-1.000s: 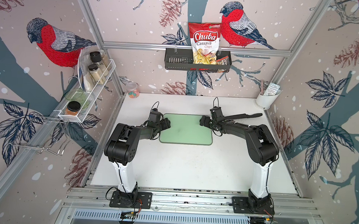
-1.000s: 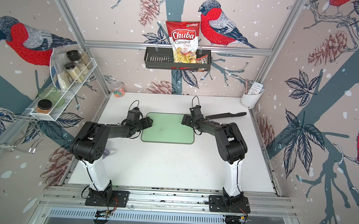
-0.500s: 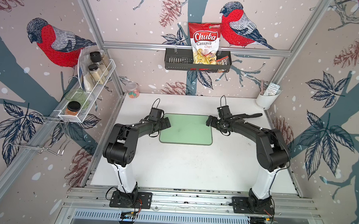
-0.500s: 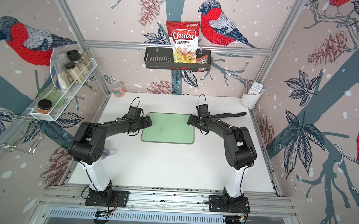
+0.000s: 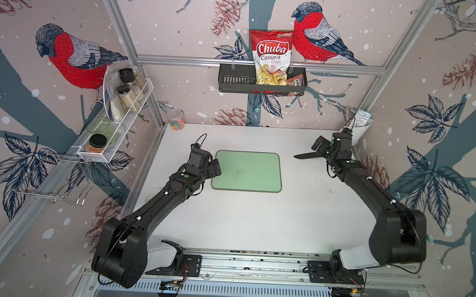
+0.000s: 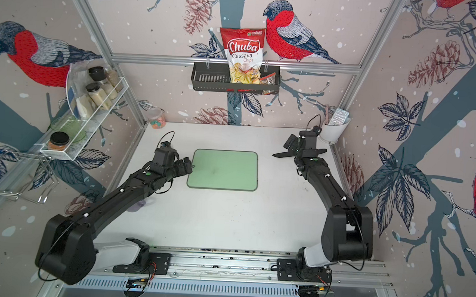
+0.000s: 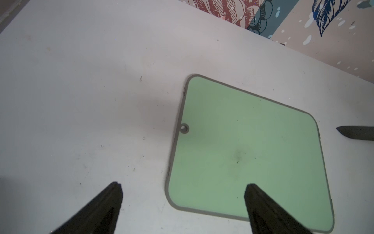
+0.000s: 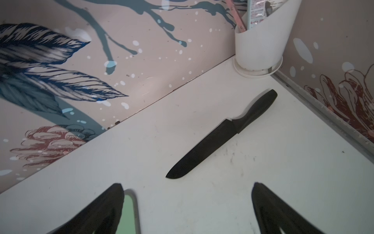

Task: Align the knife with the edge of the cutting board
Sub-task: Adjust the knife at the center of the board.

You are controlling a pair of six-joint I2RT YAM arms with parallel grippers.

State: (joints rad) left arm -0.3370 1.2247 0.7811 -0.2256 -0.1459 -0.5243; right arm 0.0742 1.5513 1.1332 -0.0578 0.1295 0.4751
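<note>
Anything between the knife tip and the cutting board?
No. Only bare tabletop separates the knife from the cutting board, in both top views.

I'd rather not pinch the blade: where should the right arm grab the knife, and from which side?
Probably the slim handle, from straight above, jaws across its width: the knife lies flat on the table, so only its narrow sides can be pinched.

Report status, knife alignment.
Open: left gripper at cutting board edge, right gripper near knife, empty. Knife flat on table, off the board, unaligned. Nothing between them.
</note>
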